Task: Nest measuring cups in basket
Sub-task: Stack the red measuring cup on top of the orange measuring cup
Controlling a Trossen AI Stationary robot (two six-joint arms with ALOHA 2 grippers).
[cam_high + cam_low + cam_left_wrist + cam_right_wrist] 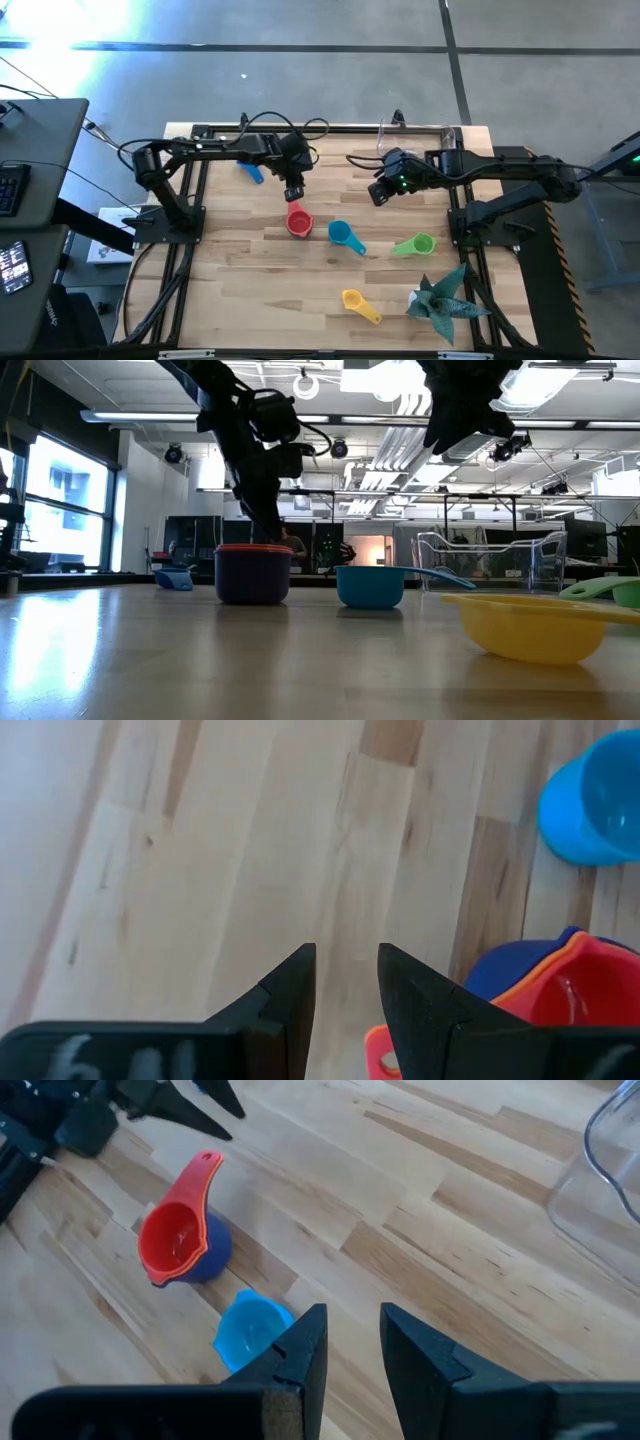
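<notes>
The left tool (293,192) hangs just above the handle of the nested stack of red, orange and purple cups (298,221), its fingers slightly apart and holding nothing. The right tool (379,194), fingers also a little apart and empty, hovers beyond the stack, near the clear basket (420,133) at the worktop's (240,280) far edge. Teal (341,234), green (418,244) and yellow (355,300) cups lie right of the stack; a blue cup (251,171) lies behind it.

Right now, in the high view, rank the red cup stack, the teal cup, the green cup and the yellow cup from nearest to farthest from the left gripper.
Measured from the left gripper:
1. Red cup stack, just below it.
2. Teal cup, mid-table.
3. Green cup, toward the right side.
4. Yellow cup, near the front edge; close to green, arguably a tie.
</notes>
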